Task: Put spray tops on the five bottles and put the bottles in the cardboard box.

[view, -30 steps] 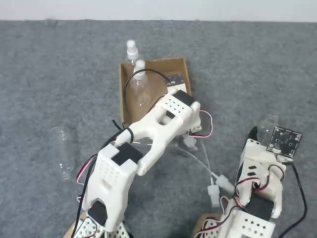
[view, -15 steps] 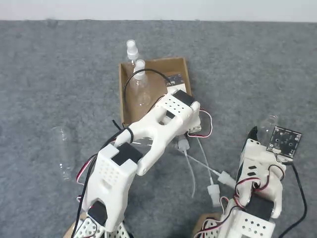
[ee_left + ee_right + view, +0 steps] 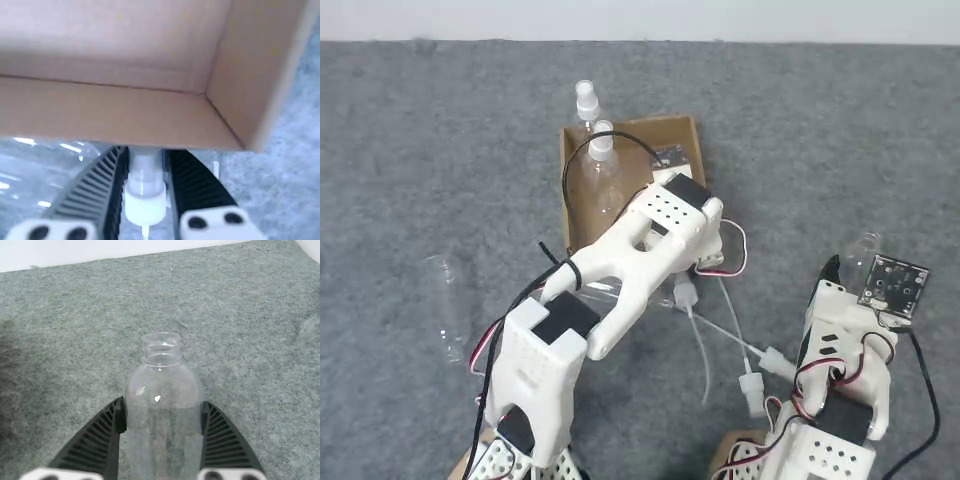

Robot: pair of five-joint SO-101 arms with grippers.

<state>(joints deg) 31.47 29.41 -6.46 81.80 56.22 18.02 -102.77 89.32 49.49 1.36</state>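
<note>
Nearest the arms' bases, two loose white plastic spray tops (image 3: 752, 388) with thin dip tubes lie on the grey carpeted worktop (image 3: 840, 130). Just beyond them, the right pincer (image 3: 162, 407) is closed round the body of an uncapped clear plastic bottle (image 3: 162, 385), open neck pointing away. The left pincer (image 3: 146, 151) is clamped on the collar of a white spray top (image 3: 145, 192) at the near wall of the shallow brown cardboard box (image 3: 125, 110), its tube trailing over the worktop. Off to the left lies another clear uncapped bottle (image 3: 445, 305). One topped clear bottle (image 3: 601, 172) rests inside the box, a second topped bottle (image 3: 585, 100) just inside its far wall. The empty bottles look light, thin-walled and slick, likely to dent or slip, so a moderate hold on the body suits. The tops seem rigid at the collar, the place to hold, their tubes floppy
</note>
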